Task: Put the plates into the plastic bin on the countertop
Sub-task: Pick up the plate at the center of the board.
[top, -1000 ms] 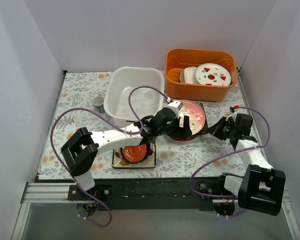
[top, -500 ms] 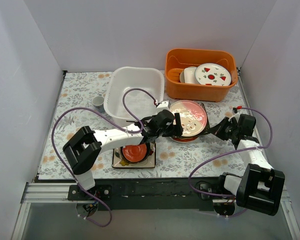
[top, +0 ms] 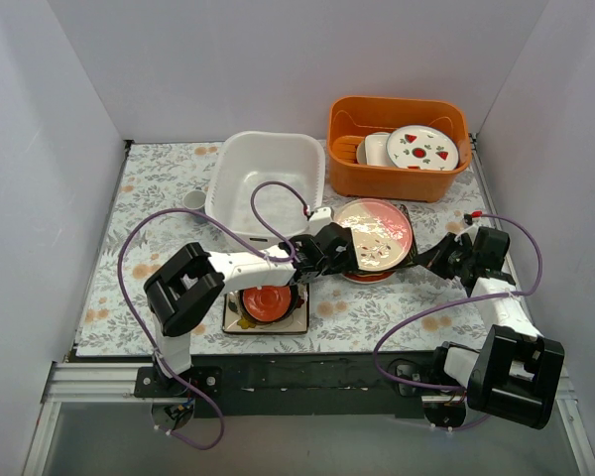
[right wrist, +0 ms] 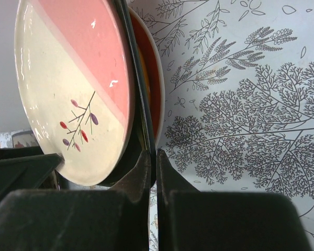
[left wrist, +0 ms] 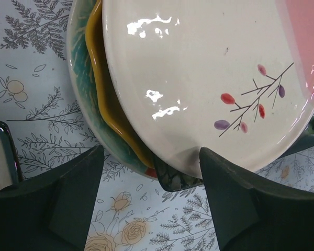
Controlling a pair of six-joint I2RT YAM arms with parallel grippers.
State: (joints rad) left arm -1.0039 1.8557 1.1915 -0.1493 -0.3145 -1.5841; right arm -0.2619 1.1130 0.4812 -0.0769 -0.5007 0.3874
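Stacked plates [top: 374,238] sitting centre-right of top view, plastic bin [top: 268,138] upper centre. Further right, right gripper [right wrist: 150,157] clenching dark plate [right wrist: 137,104] rim, seemingly tipping stack (giving partner an edge). Spread-open left gripper [left wrist: 150,157] straddling cream-and-pink plate [left wrist: 199,78], readying grasp.

lower plates [left wrist: 97,78] mostly hidden under top plate [left wrist: 199,78], edges cropped

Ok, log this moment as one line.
left gripper: open, straddling plate stack edge | right gripper: shut, at stack's right edge | plastic bin: empty
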